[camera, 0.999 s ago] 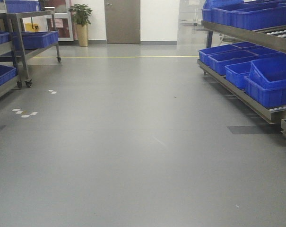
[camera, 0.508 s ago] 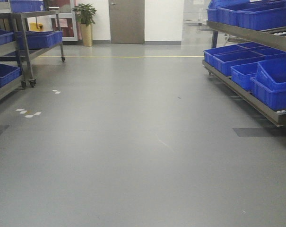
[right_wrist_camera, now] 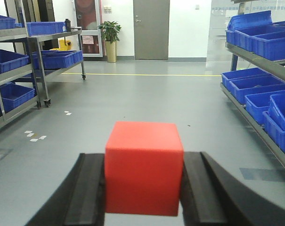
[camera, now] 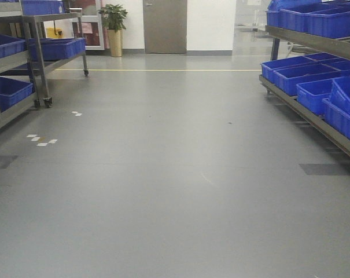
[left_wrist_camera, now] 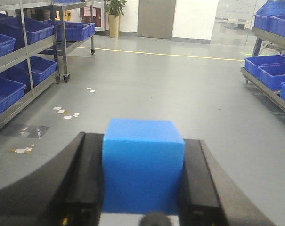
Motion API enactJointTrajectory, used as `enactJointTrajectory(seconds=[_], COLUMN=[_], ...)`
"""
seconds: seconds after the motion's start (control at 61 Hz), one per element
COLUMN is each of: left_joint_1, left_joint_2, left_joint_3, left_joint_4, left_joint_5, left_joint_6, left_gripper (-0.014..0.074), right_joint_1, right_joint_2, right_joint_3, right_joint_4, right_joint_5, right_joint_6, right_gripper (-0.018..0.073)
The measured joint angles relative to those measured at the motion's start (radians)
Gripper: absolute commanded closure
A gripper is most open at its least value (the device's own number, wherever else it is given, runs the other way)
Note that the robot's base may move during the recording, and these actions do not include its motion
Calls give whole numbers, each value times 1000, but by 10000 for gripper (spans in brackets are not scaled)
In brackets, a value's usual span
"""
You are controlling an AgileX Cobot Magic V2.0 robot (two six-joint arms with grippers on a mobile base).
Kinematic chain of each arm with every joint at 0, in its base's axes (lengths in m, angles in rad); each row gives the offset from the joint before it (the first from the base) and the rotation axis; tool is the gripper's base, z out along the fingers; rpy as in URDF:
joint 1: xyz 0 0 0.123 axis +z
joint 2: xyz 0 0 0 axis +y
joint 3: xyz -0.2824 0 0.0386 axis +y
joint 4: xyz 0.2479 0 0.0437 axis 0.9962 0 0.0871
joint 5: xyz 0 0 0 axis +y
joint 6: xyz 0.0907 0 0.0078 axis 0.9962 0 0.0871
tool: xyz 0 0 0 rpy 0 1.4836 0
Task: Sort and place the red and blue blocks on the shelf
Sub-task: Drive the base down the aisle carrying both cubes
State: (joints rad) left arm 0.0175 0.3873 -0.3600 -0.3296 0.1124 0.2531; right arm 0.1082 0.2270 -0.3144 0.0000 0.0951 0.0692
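The blue block (left_wrist_camera: 143, 165), a plain matte cube, is clamped between the black fingers of my left gripper (left_wrist_camera: 142, 141), held above the grey floor. The red block (right_wrist_camera: 143, 167) of like size is pinched in my right gripper (right_wrist_camera: 143, 155), also in the air over the floor. A steel shelf rack with roller tracks (right_wrist_camera: 255, 125) runs along the right side of the aisle, well ahead of both grippers. It shows again in the front view (camera: 313, 123). Neither gripper nor block appears in the front view.
Large blue bins (camera: 313, 92) fill the right rack. On the left stand steel racks with blue bins (camera: 10, 92) and a wheeled cart (camera: 59, 52). A potted plant (camera: 114, 26), a grey door (camera: 164, 26) and a yellow floor line (camera: 163, 70) lie far ahead.
Everything in the front view has slid to the right in frame: the right rack sits nearer the edge and more of the left racks shows.
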Motion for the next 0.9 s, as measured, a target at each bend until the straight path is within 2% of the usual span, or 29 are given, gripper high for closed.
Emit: enactJointTrajectory(seconds=[0.901], left_joint_1=[0], left_joint_2=[0], left_joint_3=[0], left_joint_4=[0], left_joint_5=[0], left_joint_6=[0], left_gripper=[461], right_joint_1=[0], right_joint_2=[0], right_joint_3=[0], right_joint_4=[0], right_joint_5=[0], right_joint_6=[0], right_gripper=[502])
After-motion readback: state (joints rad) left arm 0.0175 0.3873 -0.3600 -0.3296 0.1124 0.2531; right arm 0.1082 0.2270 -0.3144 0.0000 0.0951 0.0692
